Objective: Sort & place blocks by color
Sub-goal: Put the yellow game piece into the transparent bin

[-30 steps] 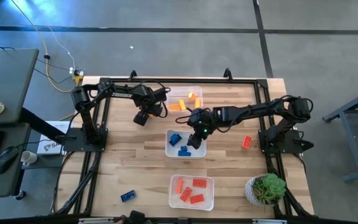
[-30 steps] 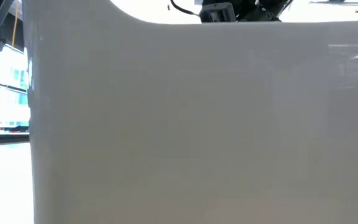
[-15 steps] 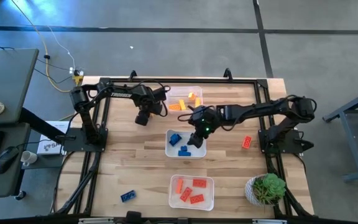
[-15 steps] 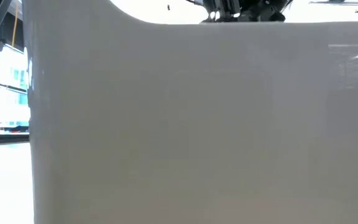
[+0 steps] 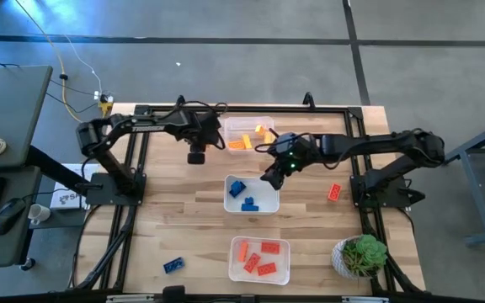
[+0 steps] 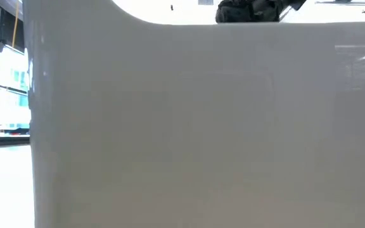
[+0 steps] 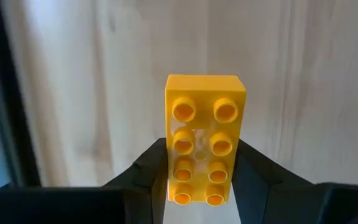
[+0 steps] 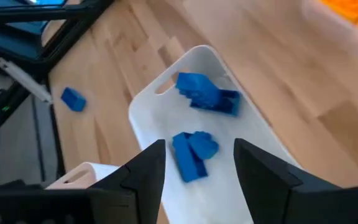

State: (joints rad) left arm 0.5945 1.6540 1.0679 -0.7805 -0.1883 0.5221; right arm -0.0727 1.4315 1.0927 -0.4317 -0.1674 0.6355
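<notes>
My left gripper (image 5: 196,156) hangs over bare wood beside the far tub (image 5: 262,123) of yellow-orange blocks (image 5: 241,142) and is shut on a yellow block (image 7: 204,124). My right gripper (image 5: 269,178) is open with nothing between its fingers, above the far right corner of the middle tub (image 5: 230,202). In the right wrist view, blue blocks (image 8: 204,93) lie on that tub's floor (image 8: 148,124) under the gripper (image 8: 199,149). The near tub (image 5: 236,271) holds red blocks (image 5: 259,259). The low view shows mostly a white wall. My left gripper pinches the yellow block's two long sides (image 7: 170,174) between its two fingers, near one end. The fingers point steeply down and lie across the block. The studded face is turned toward the wrist, the free end (image 7: 204,84) sticks out past the fingertips, and the block is clear of the table.
A loose red block (image 5: 334,192) lies on the table right of the middle tub, and a loose blue block (image 5: 173,265) lies near the front left. A potted plant (image 5: 360,255) stands at the near right corner. Black frame rails run along the table's edges.
My left gripper has risen from the table beside the far tub and rolled about its own axis. My right gripper has lifted out of the middle tub and drawn back toward the table's far right.
</notes>
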